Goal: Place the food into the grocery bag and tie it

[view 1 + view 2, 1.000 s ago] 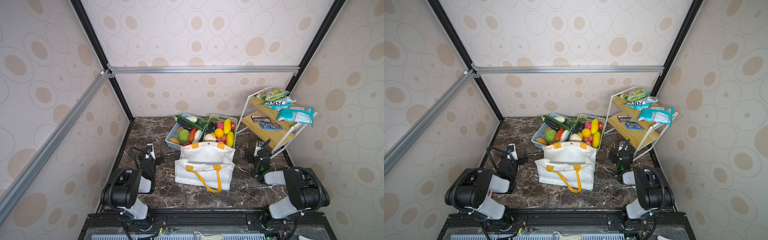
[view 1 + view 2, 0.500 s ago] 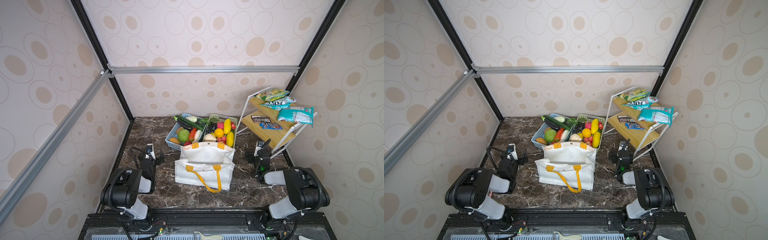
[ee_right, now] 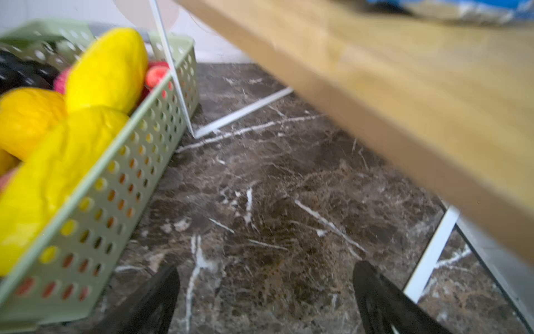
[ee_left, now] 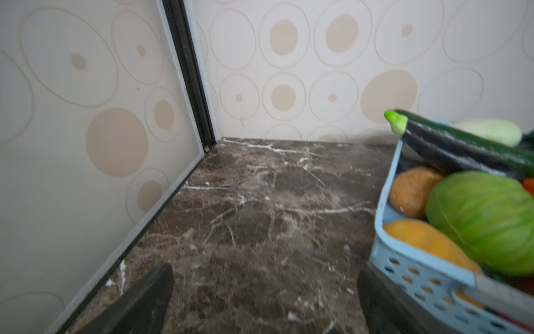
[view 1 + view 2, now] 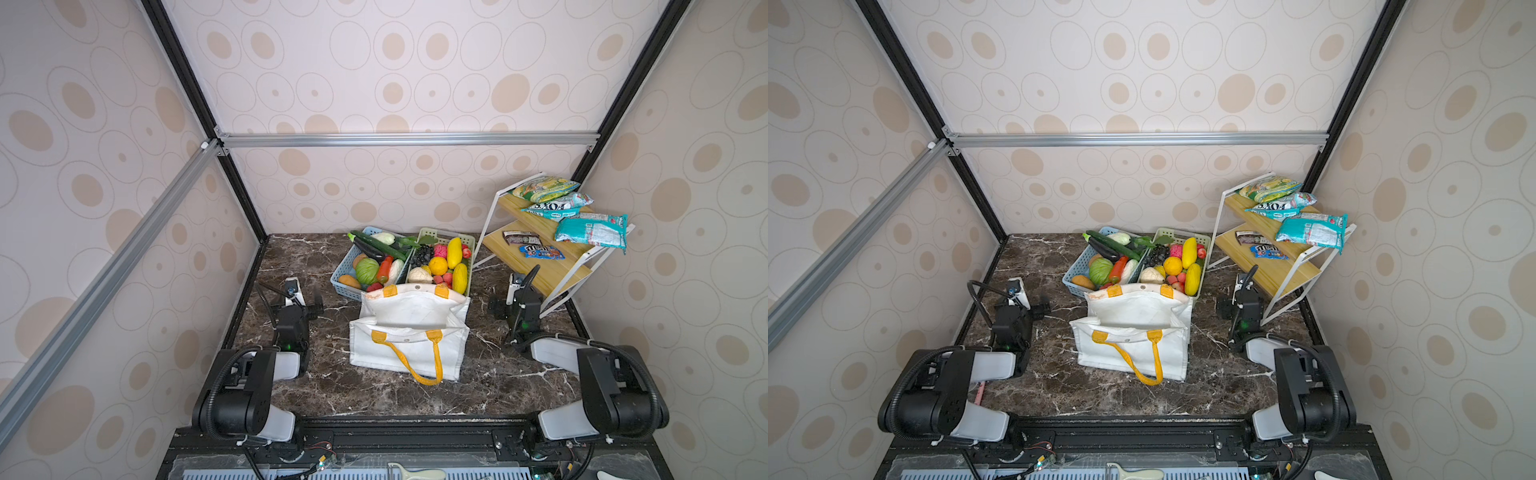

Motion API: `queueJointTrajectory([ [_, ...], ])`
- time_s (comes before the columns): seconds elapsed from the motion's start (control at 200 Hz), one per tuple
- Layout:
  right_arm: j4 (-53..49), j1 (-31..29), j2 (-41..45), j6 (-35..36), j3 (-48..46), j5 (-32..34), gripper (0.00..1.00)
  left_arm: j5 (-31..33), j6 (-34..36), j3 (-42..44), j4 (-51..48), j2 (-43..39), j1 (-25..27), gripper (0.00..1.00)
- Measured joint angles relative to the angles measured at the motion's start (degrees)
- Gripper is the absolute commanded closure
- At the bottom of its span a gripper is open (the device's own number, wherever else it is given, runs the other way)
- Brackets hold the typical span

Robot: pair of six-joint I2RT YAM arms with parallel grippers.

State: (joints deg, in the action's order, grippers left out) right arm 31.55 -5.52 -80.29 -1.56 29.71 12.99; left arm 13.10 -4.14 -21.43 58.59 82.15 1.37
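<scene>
Grocery bag (image 5: 407, 353) before green basket (image 5: 465, 237)

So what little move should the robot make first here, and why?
Probably the right gripper should lift and swing toward the nearer long yellow fruit in the green basket. Both it and the left gripper are open and empty, the fruit lies on that arm's side, and the white grocery bag stands open with nothing showing inside.
</scene>
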Motion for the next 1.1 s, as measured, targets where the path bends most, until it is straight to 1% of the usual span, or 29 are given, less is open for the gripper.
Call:
queueJointTrajectory([
  [0.08, -3.78, -1.97, 4.09, 0.15, 0.9, -1.18, 0.04, 3.61, -1.7, -3.17, -4.44, -2.47, 0.0, 0.01],
  [0.165, -9.49, -4.68, 7.45, 0.87, 1.99, -2.89, 0.05, 7.69, -4.11, -3.48, -7.54, -5.31, -0.07, 0.01],
  [0.24, -14.93, -6.25, 9.57, 1.01, 3.56, -5.66, 0.04, 9.53, -5.84, -3.74, -11.37, -6.82, -0.11, 0.01],
  [0.3, -18.88, -6.62, 11.3, 1.01, 4.83, -8.0, 0.05, 10.1, -7.32, -5.44, -16.41, -7.21, -0.11, 0.01],
  [0.38, -25.11, -6.62, 13.35, 0.92, 7.63, -11.15, 0.06, 10.08, -9.66, -10.51, -25.03, -7.04, -0.11, 0.01],
  [0.515, -35.1, -7.23, 14.6, 0.52, 15.8, -15.87, 0.08, 6.56, -14.16, -18.82, -36.09, -7.34, 0.72, 0.01],
  [0.62, -40.68, -9.03, 14.53, 0.57, 22.47, -19.02, 0.08, 4.39, -17.66, -24.3, -45.51, -6.8, 2.25, 0.01],
  [0.725, -44.48, -11.26, 13.35, 0.79, 28.24, -22.25, 0.09, 2.82, -19.93, -26.86, -52.59, -5.62, 4.74, 0.01],
  [0.85, -49.07, -16.55, 9.68, 3.08, 34.36, -23.8, 0.09, 1.97, -20.76, -28.68, -60.94, -2.84, 6.45, 0.01],
  [0.98, -53.48, -22.93, 5.49, 6.93, 38.84, -24.28, 0.09, 1.66, -21.0, -29.62, -66.29, -1.09, 6.58, 0.01],
  [1.095, -56.41, -25.99, 1.86, 9.84, 41.92, -24.61, 0.1, 1.31, -21.4, -29.9, -68.67, -1.07, 6.58, 0.01],
])
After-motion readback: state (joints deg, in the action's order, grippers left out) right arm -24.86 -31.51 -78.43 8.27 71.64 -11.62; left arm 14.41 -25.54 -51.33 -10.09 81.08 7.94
